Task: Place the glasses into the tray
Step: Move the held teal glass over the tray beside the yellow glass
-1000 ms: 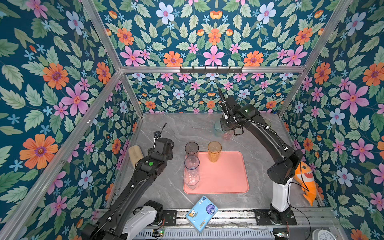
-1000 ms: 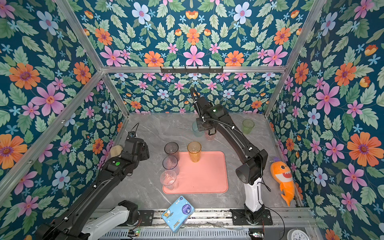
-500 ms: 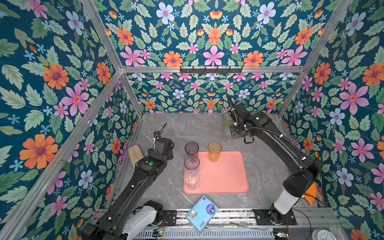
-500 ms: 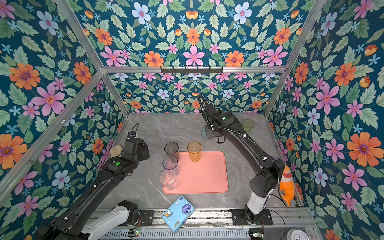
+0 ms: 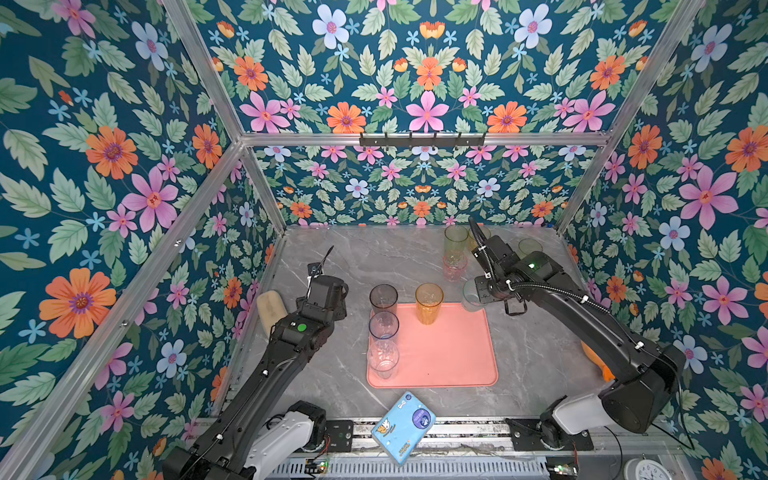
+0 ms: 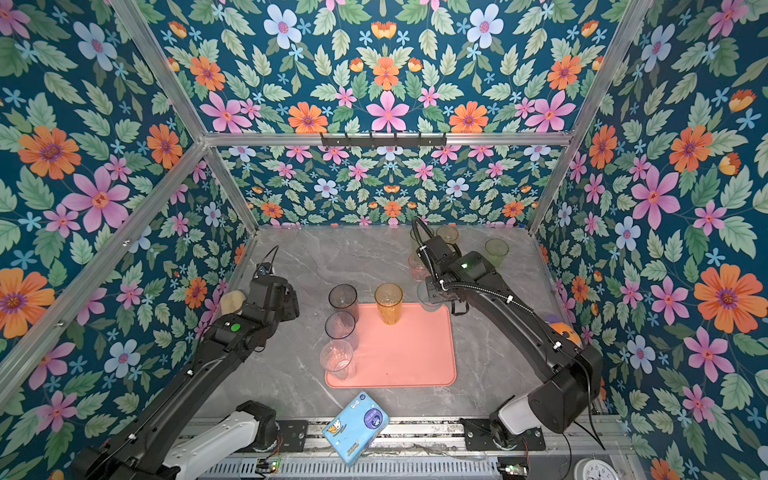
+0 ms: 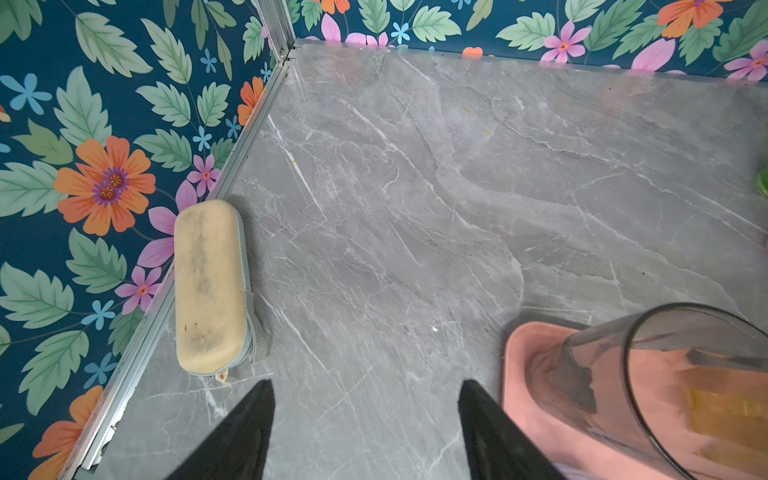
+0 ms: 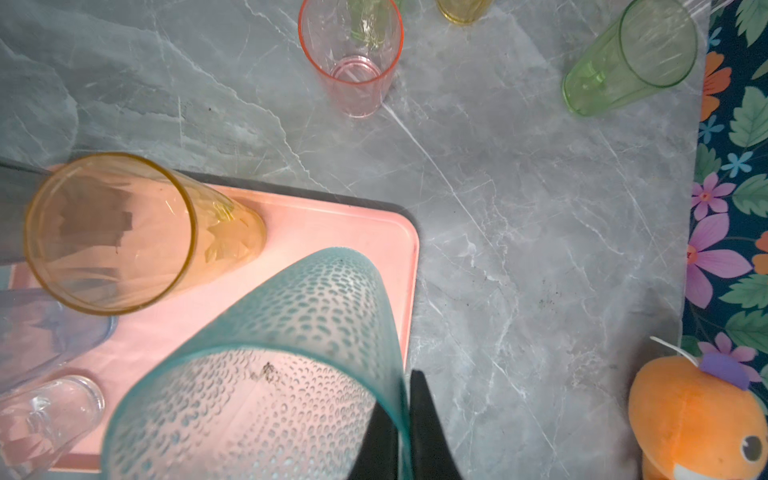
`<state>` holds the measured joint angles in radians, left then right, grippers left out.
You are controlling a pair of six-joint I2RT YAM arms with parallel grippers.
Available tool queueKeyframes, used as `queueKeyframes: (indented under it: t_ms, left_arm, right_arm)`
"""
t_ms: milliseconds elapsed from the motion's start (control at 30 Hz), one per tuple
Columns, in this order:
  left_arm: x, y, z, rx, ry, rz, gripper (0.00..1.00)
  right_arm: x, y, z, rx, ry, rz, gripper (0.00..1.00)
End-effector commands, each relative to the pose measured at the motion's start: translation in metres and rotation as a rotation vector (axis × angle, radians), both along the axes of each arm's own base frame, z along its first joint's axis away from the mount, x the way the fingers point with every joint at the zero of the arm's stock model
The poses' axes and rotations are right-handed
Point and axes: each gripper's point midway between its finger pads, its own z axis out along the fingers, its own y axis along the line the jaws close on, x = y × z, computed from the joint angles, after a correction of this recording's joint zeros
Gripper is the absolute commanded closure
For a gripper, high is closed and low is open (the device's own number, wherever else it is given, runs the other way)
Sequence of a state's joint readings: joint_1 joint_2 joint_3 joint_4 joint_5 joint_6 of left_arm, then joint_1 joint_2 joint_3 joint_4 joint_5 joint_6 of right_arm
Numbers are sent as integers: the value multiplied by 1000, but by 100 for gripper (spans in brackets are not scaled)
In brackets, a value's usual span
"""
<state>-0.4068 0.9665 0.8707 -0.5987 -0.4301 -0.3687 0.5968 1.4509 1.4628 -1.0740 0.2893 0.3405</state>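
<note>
My right gripper (image 8: 404, 395) is shut on the rim of a teal dimpled glass (image 8: 291, 353), one finger inside and one outside. It holds the glass just above the far right corner of the salmon-pink tray (image 5: 449, 353). In the tray stand a smoky grey glass (image 5: 383, 299), a pale blue one (image 5: 383, 328), a clear one (image 5: 382, 359) and an orange one (image 5: 429, 303). At the back right of the table stand pink (image 8: 353, 62), yellow-green (image 5: 456, 243), amber (image 8: 461, 10) and green (image 8: 627, 58) glasses. My left gripper (image 7: 365, 386) is open and empty, left of the tray's far left corner.
A beige case (image 7: 208, 286) lies against the left wall. A blue packet (image 5: 403, 426) sits at the front edge below the tray. An orange plush toy (image 8: 698, 419) rests by the right wall behind my right arm. Flowered walls close in three sides.
My right arm has carried the teal glass from the back of the table forward to the tray's far right corner. The left arm has not moved.
</note>
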Motion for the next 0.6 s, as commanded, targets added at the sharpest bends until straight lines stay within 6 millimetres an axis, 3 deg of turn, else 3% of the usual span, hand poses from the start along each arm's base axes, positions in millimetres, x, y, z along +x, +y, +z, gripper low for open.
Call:
queueKeyframes:
  t_ms: [0, 567]
  left_arm:
    - [1, 0, 1, -9, -8, 6, 28]
    - [0, 0, -1, -7, -3, 6, 27]
  right_arm:
    - [-4, 6, -6, 35, -11, 5, 100]
    - [-40, 63, -52, 178, 46, 118, 100]
